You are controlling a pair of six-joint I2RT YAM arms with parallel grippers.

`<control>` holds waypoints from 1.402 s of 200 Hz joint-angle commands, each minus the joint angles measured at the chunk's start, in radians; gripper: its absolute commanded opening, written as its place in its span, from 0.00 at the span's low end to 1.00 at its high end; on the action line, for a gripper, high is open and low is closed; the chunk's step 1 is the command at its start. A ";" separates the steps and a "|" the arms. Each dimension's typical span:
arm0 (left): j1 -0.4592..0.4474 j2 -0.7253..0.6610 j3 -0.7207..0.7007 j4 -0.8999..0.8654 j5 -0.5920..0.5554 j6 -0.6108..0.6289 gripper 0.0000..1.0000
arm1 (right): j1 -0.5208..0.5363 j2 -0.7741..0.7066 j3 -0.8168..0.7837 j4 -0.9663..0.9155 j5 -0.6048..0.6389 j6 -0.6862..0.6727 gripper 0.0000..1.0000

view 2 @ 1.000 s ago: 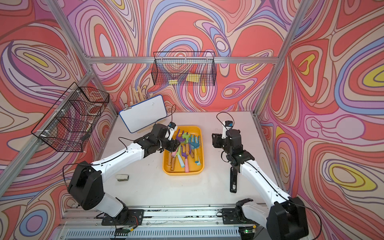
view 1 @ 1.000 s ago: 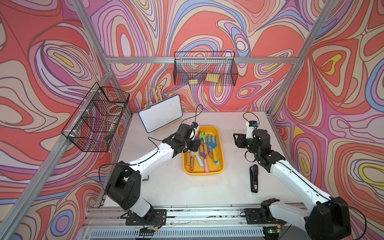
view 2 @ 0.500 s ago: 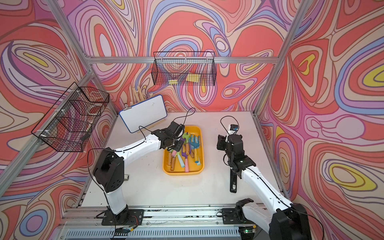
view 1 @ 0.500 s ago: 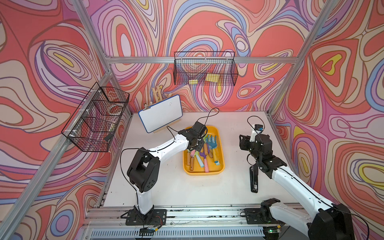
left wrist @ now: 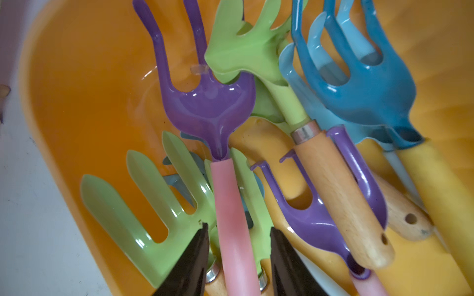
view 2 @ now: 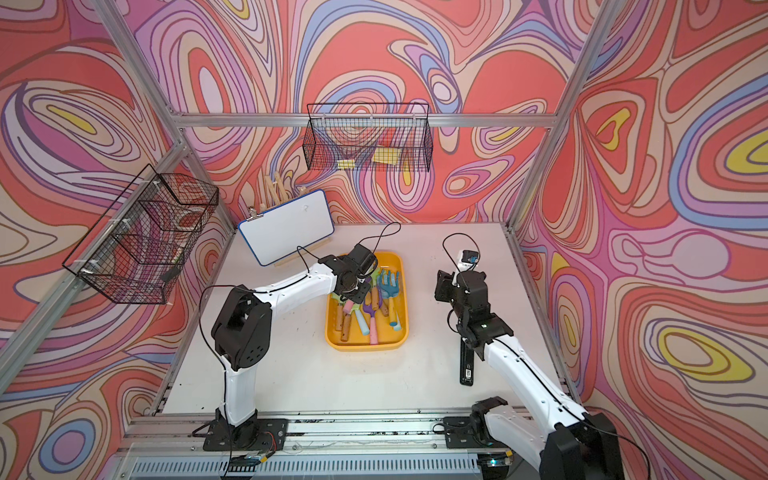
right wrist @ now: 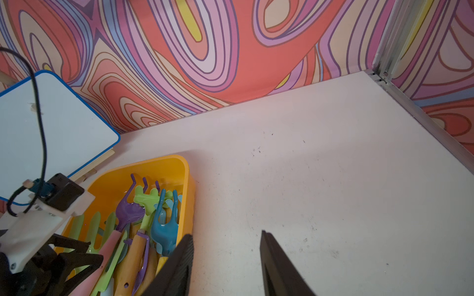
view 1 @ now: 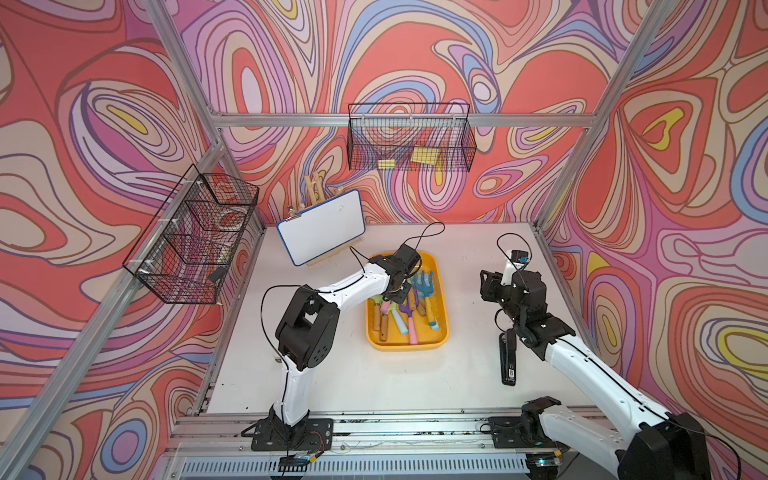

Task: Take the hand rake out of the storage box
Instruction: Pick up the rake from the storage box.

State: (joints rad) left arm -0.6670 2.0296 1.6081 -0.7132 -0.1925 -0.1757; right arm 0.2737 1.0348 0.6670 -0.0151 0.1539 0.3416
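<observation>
Crowding purple rake [left wrist: 210, 107] — green rake [left wrist: 143, 217], wooden handle [left wrist: 341, 205] | left fingers [left wrist: 189, 261] astride pink handle [left wrist: 233, 217]

A robot lab test cell: aluminium frame [view 1: 291, 120], swirl-printed walls [view 1: 415, 50], robot arms [view 1: 353, 286] bolted to a base rail [view 1: 415, 424].

Middle of table [view 1: 374, 386]: storage box [view 1: 409, 345], long side front to back, a heap of hand tools [view 1: 415, 309] in it, heads to the rear and handles to the front. Left gripper [left wrist: 238, 226] is over the box's rear left part, jaws either side of one handle [left wrist: 230, 189]. Whiteboard [view 1: 322, 226] leans on a stand behind and left of the box. Right gripper [right wrist: 226, 232] is well right of the box above bare table, a slim oblong object [view 1: 508, 358] lying flat nearer the front; one wire basket [view 1: 409, 143] hangs on the back wall, another [view 1: 191, 245] on the left wall.
</observation>
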 commanded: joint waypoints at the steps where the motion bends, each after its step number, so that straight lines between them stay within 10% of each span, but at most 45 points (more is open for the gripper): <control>1: 0.001 0.021 0.028 -0.055 -0.022 -0.016 0.43 | -0.002 -0.027 -0.019 0.001 0.007 0.003 0.47; 128: 0.012 0.124 0.105 -0.133 -0.009 -0.043 0.50 | -0.002 -0.020 -0.036 0.018 0.001 0.005 0.47; 280: 0.012 0.103 0.117 -0.163 -0.002 -0.038 0.25 | -0.002 -0.018 -0.038 0.029 -0.012 0.005 0.47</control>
State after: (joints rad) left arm -0.6559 2.1708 1.7275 -0.8246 -0.1837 -0.2264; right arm 0.2737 1.0103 0.6357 -0.0025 0.1501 0.3420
